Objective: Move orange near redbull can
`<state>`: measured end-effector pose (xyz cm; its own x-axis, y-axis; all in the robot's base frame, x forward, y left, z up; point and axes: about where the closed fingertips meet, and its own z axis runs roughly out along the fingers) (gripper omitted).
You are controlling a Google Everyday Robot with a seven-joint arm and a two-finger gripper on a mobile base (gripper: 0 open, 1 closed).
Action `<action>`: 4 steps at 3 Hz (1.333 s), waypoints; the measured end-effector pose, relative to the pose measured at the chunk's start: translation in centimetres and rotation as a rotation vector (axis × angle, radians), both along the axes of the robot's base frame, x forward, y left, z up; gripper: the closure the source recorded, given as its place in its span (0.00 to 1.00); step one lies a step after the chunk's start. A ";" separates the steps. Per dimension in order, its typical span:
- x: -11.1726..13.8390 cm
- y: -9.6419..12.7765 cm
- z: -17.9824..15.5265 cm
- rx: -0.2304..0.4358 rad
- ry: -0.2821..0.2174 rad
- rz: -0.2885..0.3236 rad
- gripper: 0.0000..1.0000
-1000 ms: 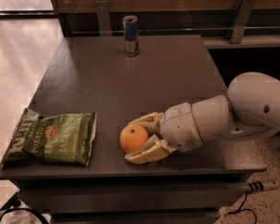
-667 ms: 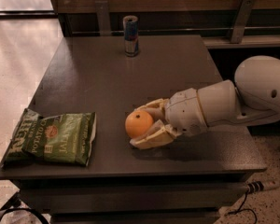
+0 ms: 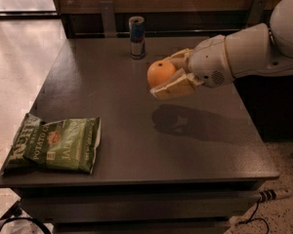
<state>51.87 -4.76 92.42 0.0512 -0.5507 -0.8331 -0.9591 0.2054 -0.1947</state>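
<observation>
Above the table (image 3: 88, 82), our gripper (image 3: 162, 75) clamps the orange (image 3: 160, 72). We see the can (image 3: 136, 37) just beyond it, not touching.

Round orange (image 3: 160, 73) aloft in tool (image 3: 163, 75), near upright redbull can (image 3: 137, 37)

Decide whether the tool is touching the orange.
Touching. The camera view shows the tool above the table, right of the can, its fingers clasping the orange from above and below.

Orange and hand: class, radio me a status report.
Robot hand shut on orange, held above table. Upright redbull can at far edge, just beyond. Nothing between them; chip bag at near-left corner.
</observation>
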 end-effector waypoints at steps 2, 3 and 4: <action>6.2 -5.0 2.6 0.034 -0.038 -0.197 1.00; 8.0 -8.2 2.6 0.072 -0.053 -0.325 1.00; 9.9 -10.2 2.9 0.092 -0.081 -0.435 1.00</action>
